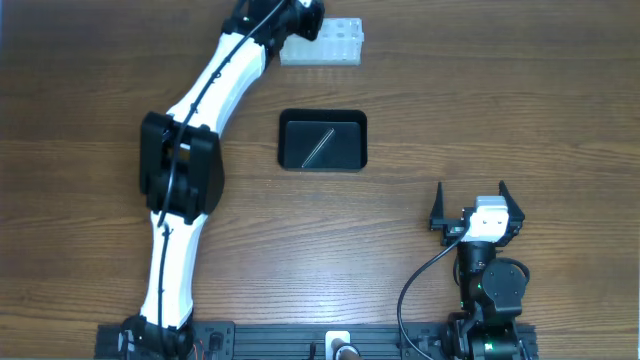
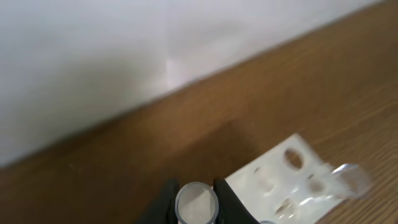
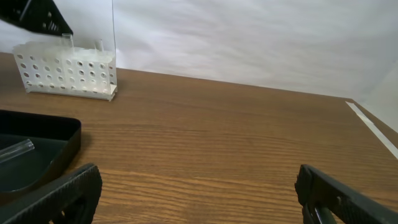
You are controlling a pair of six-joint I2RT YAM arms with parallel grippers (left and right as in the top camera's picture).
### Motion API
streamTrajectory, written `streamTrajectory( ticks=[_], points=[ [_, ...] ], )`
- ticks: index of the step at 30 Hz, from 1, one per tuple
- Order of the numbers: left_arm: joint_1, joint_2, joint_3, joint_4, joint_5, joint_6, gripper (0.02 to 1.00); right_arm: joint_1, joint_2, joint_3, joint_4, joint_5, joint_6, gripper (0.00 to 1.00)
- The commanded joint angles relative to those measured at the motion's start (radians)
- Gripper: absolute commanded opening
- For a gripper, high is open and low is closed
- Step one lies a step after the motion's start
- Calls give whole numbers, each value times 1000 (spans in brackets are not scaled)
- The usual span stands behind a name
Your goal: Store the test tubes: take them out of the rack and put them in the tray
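The left gripper (image 2: 196, 200) is closed on a clear glass test tube (image 2: 196, 206), gripped near its open mouth, at one end of the white perforated plastic rack (image 1: 322, 44). The tube's long axis is upright, mouth up, seen end-on from the wrist. Whether its bottom is clear of the rack cannot be told. The black rectangular tray (image 1: 345, 145) is set near the rack, on its base-ward side, on the wooden table (image 1: 520, 90). A second clear tube (image 1: 320, 147) is laid flat and diagonal in it. Judged: a straight lift is needed, then a tilt to horizontal over the tray. The right gripper (image 1: 471, 197) is spread wide, parked well apart, so the left arm is nearer.
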Motion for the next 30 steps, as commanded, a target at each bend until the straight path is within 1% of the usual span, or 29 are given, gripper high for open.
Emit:
streamTrajectory(
  ticks=[1, 5, 8, 10, 13, 15, 18, 21, 23, 25, 30],
  points=[
    [-3, -193, 3, 20, -76, 15, 130, -7, -3, -5, -4, 9, -5, 991],
    [-3, -282, 3, 19, -128, 14, 130, -7, -3, -5, -4, 9, -5, 991],
    [-3, -341, 3, 11, -127, 14, 134, -7, -3, -5, -4, 9, -5, 991],
    [-7, -376, 3, -33, -127, 1, 148, -7, -3, -5, -4, 9, -5, 993],
    [-15, -402, 3, -164, -127, -74, 141, -7, -3, -5, -4, 9, -5, 993],
    [-26, -402, 3, -288, -132, -128, 137, -7, -3, -5, -4, 9, -5, 993],
    [-43, -381, 3, -482, -184, -262, 119, -7, -3, -5, -4, 9, -5, 993],
    [-67, -333, 3, -647, -267, -433, 99, -7, -3, -5, -4, 9, -5, 989],
    [-85, -294, 3, -717, -296, -508, 99, -7, -3, -5, -4, 9, -5, 991],
    [-102, -261, 3, -750, -299, -546, 102, -7, -3, -5, -4, 9, -5, 991],
    [-137, -187, 2, -784, -297, -599, 128, -7, -3, -5, -4, 9, -5, 991]
  ],
)
